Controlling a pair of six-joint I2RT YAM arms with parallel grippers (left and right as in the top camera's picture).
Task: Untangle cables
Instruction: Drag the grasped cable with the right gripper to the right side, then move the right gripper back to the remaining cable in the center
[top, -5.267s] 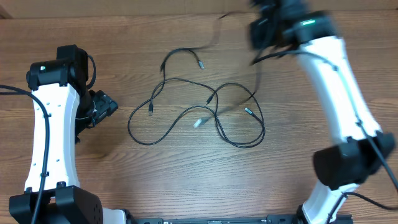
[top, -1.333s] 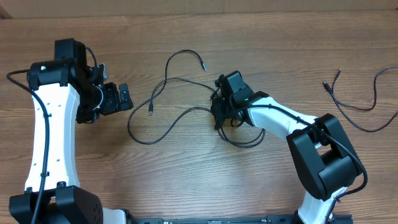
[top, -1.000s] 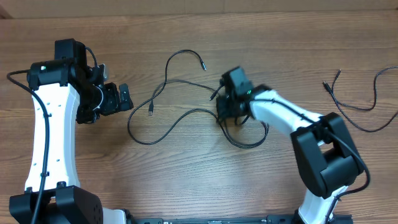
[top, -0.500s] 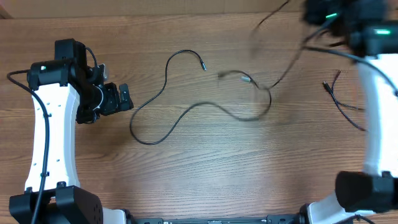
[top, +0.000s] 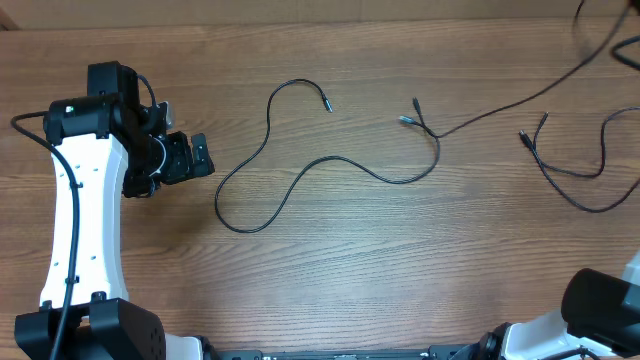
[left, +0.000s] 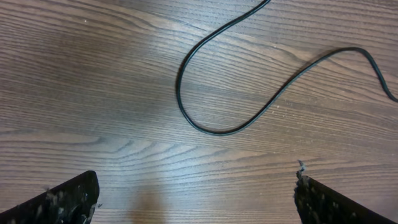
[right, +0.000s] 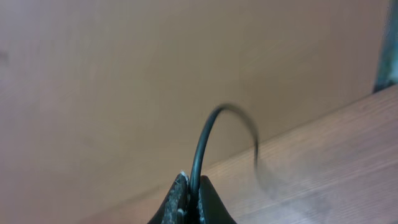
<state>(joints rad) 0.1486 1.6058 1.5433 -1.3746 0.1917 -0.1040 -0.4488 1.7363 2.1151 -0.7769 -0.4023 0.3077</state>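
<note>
The left jaws stood wide apart and empty, with a looped cable (left: 214, 132) lying on the table (left: 93, 74) just ahead of them, while the right jaws were pinched tight on a second cable (right: 199, 155) that arched up and away from their tips.

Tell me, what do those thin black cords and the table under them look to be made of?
The cables look like wire in a rubber or soft plastic sheath, matte black: they lie in loose, smooth curves without kinks. The table shows brown wood grain with a low sheen. Whether it is real wood or a printed laminate, the pictures can't settle.
</note>
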